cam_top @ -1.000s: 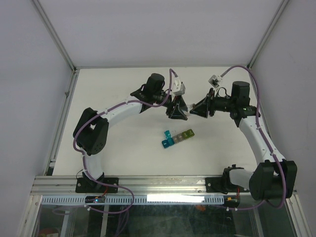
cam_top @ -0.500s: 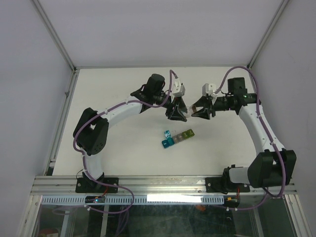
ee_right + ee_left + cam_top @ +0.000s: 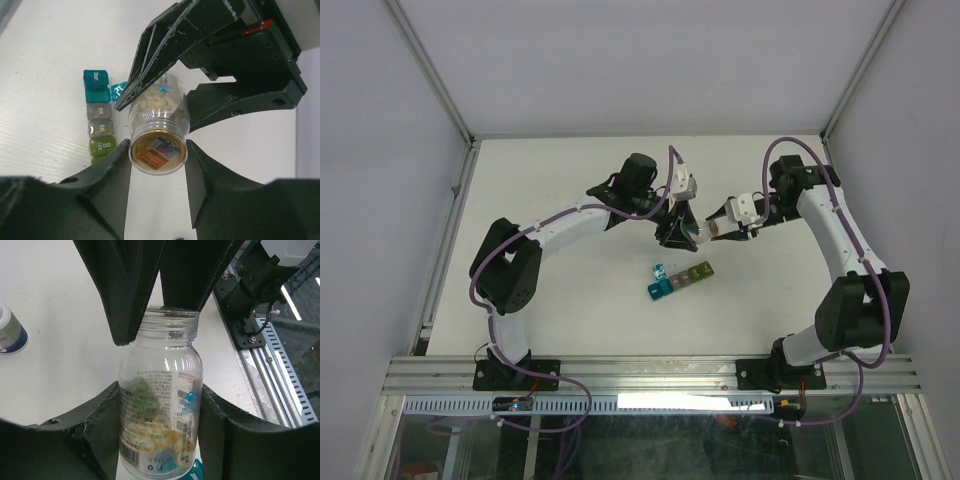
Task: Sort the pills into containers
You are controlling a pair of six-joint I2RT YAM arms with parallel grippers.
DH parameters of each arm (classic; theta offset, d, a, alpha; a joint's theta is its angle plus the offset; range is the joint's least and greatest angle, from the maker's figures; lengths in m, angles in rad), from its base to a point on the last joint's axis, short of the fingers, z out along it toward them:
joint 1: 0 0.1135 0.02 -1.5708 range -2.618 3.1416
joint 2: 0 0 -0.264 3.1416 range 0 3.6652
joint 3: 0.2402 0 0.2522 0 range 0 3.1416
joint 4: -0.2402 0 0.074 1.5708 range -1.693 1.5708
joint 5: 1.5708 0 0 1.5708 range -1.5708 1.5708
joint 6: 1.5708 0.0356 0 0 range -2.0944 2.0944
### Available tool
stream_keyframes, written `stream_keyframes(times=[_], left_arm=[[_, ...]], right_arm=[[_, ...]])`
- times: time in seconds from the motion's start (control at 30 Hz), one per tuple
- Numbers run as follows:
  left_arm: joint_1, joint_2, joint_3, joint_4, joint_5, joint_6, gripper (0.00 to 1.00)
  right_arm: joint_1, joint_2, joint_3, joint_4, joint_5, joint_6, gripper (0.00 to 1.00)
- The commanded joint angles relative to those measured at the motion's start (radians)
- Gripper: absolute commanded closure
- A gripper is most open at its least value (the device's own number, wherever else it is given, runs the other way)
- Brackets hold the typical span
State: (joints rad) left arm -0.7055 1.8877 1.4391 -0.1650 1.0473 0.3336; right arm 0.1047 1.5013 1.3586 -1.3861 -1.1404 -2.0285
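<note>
Right gripper (image 3: 715,226) swung in around bottle (image 3: 695,232) mouth, clear of containers (image 3: 682,277).

A lab test cell: white table (image 3: 580,310) walled by aluminium framing (image 3: 430,70).

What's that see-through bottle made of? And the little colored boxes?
The bottle is probably clear, glossy plastic, since the pills show through it, though it could be glass. The containers look like shiny tinted plastic, slightly see-through, with day names printed on the lids.

The containers (image 3: 680,279) lie mid-tabletop (image 3: 770,300); the bottle (image 3: 695,232) hangs just behind them, toward the far edge, between left gripper (image 3: 679,235) and right gripper (image 3: 714,228).
</note>
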Motion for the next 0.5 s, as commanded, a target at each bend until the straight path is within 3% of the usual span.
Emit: stream_keyframes(times=[0.0, 0.07, 0.1, 0.13, 0.37, 0.47], left_arm=[[0.002, -0.035, 0.024, 0.072, 0.051, 0.035, 1.0], [0.002, -0.037, 0.023, 0.072, 0.05, 0.036, 1.0], [0.003, -0.039, 0.022, 0.072, 0.05, 0.036, 1.0], [0.002, -0.04, 0.021, 0.072, 0.051, 0.035, 1.0], [0.003, -0.046, 0.017, 0.073, 0.046, 0.037, 1.0], [0.004, -0.049, 0.015, 0.073, 0.046, 0.041, 1.0]], right_arm=[[0.005, -0.083, -0.045, 0.066, 0.016, -0.072, 0.65], [0.006, -0.124, -0.075, 0.12, 0.013, 0.027, 0.35], [0.006, -0.141, -0.088, 0.159, 0.014, 0.098, 0.11], [0.006, -0.159, -0.099, 0.189, 0.021, 0.163, 0.02], [0.004, -0.294, -0.205, 0.325, 0.048, 0.469, 0.0], [0.004, -0.383, -0.288, 0.564, 0.081, 0.946, 0.0]])
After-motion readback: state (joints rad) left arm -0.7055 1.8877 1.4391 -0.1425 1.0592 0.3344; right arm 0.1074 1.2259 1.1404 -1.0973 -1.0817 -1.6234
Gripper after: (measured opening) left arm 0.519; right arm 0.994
